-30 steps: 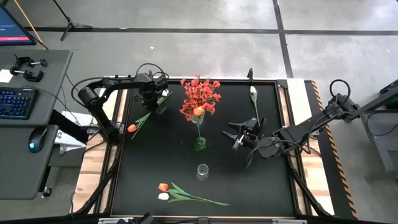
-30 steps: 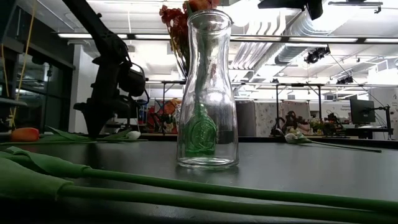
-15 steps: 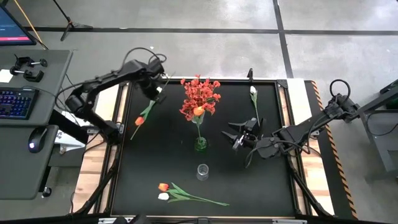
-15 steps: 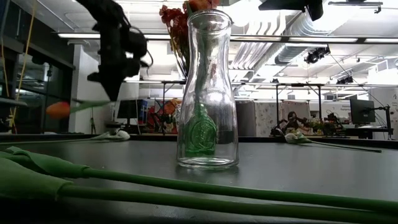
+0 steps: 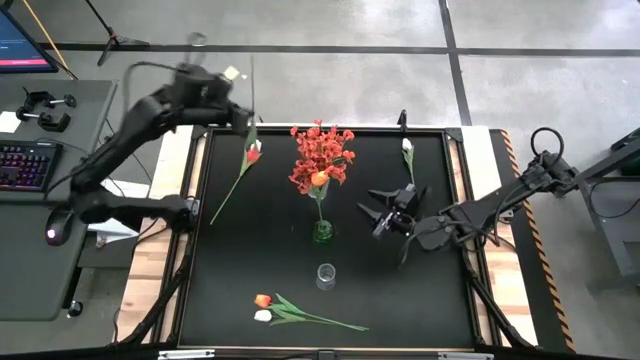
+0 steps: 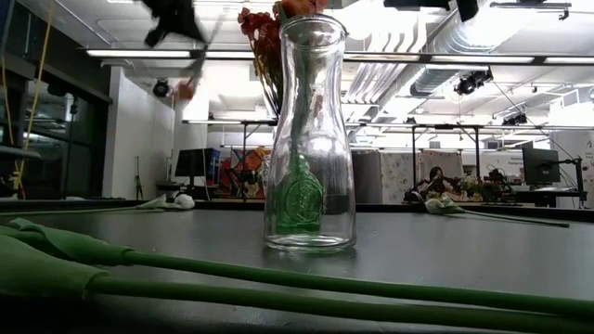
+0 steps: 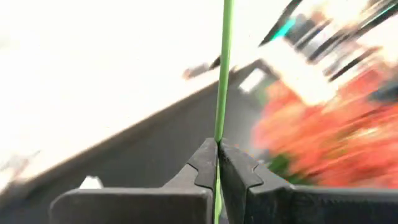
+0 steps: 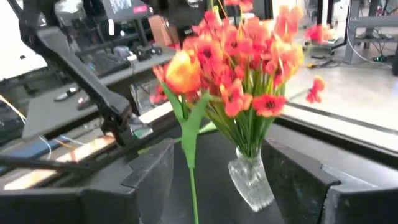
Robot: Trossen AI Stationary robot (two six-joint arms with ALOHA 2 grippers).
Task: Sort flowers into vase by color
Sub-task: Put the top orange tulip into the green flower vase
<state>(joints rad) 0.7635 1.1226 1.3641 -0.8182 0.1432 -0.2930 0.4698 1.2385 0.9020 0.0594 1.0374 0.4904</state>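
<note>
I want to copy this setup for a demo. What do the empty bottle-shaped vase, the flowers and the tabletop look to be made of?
The empty vase: clear glass by the look, glossy, the room showing through it. The flowers, such as the red blossom spray and the orange tulip stem in the left gripper: likely fabric petals on smooth plastic stalks, very uniform green. The tabletop: a matte black sheet; material unclear.

A black desk [image 5: 250, 260] lies under the right pincer [image 5: 385, 213]. Far off past the left pincer [image 5: 232, 112] sits a gray side table [image 5: 60, 250] with a keyboard [image 5: 20, 165] and a mouse [image 5: 52, 233] on it.
</note>
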